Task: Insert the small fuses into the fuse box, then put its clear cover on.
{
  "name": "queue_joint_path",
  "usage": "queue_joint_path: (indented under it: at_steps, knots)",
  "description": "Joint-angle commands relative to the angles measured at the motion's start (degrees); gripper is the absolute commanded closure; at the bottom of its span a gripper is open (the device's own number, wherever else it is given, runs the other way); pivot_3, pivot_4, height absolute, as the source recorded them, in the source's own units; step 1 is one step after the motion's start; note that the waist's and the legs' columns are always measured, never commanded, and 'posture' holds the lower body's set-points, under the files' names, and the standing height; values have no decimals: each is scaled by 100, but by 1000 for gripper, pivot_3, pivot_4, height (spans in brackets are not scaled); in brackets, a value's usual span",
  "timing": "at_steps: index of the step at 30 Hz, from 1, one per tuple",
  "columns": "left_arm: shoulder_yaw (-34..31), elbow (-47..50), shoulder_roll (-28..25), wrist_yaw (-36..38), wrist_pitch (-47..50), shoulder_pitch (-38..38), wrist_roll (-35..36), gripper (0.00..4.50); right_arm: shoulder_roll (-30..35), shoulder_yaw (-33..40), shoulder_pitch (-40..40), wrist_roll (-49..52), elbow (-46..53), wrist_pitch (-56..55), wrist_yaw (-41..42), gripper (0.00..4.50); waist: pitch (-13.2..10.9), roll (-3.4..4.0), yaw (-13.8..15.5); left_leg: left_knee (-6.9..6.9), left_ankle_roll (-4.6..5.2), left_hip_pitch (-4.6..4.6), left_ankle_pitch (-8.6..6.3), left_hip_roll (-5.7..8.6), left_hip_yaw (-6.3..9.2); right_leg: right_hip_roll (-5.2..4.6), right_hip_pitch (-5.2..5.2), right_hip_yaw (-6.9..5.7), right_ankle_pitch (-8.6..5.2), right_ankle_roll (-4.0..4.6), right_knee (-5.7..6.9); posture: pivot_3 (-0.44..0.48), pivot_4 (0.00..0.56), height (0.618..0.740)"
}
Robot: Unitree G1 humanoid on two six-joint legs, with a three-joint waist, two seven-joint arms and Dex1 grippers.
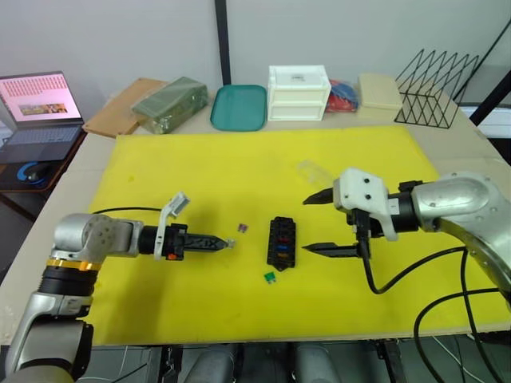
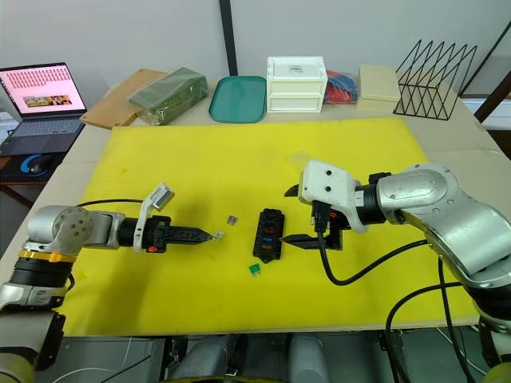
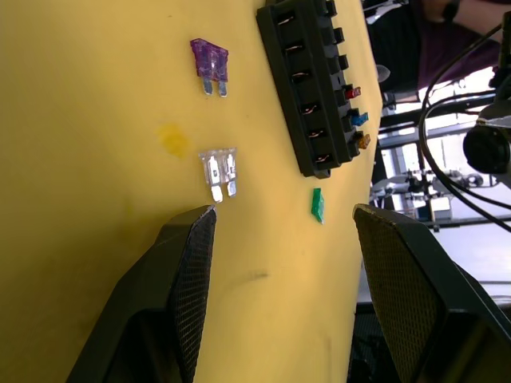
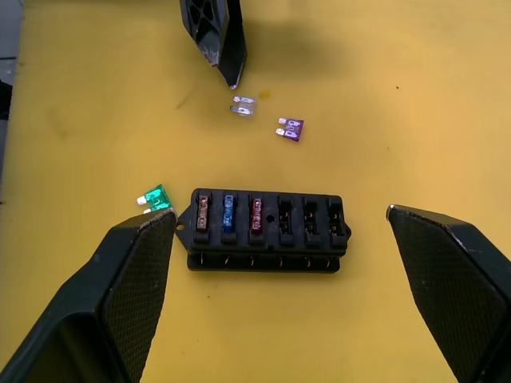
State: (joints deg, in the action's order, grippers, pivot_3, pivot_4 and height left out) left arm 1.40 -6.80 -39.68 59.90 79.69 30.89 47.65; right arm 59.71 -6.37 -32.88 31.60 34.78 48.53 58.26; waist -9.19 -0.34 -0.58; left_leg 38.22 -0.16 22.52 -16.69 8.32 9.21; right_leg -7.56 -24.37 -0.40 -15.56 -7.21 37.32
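A: While the head views are looking down on the yellow mat [image 1: 200, 175], what is lying ahead of the left gripper [image 1: 227, 242]?

B: Its fingers are looking nearly closed from up here, holding nothing, with the grey fuse [image 2: 217, 234] just off their tips. The purple fuse [image 1: 243, 228] is sitting a little beyond, and the fuse box [image 1: 281, 242] farther on, its long axis running across the gripper's line of reach. The green fuse [image 1: 270, 277] is lying by the box's near end. The right gripper [image 1: 319, 223] is hanging wide open and empty on the box's far side.

A: And the left wrist view?

B: There the black fingers [image 3: 180, 279] are standing apart, empty. The grey fuse [image 3: 219, 171] is lying straight ahead, blades pointing back at one fingertip and almost touching it. I judge the left arm is nearer to it.

A: The right wrist view?

B: Three fuses are already sitting in one row of the box [image 4: 267, 231], and the remaining visible slots are looking empty.

A: Surface and room?

B: The mat is covering a table; a laptop [image 1: 36, 112], a teal tray [image 1: 238, 106], a white drawer unit [image 1: 299, 92] and a wire rack [image 1: 435, 88] are standing well behind. The clear cover [image 1: 310, 170] is faintly showing, I think, beyond the right gripper.
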Motion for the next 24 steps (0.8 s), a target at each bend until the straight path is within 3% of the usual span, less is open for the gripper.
queue_joint_path:
  at_steps: [1, 8, 24]
  knots:
    - [-46, 8, -91, 96, -44, 22, 25, 1602, -2, 85, -105, -16, 165, -17, -39, 0, 0, 0, 5, 0, 0, 0, 0, 0, 0, 0, 0, 0, 0, 0, 0, 0, 150, 740]
    - [66, -181, 335, -89, -231, 86, -138, 1602, -58, -24, -207, -126, 103, -78, -38, 0, 0, 0, 7, 1, 0, 0, 0, 0, 0, 0, 1, 0, 0, 0, 0, 0, 150, 740]
    - [224, -352, 590, -234, -280, 192, -337, 1602, -38, -24, -203, -204, 123, -74, -81, 0, 1, 1, 24, 2, 0, 0, 0, 1, 0, -1, 2, 0, 0, 0, 1, 0, 150, 740]
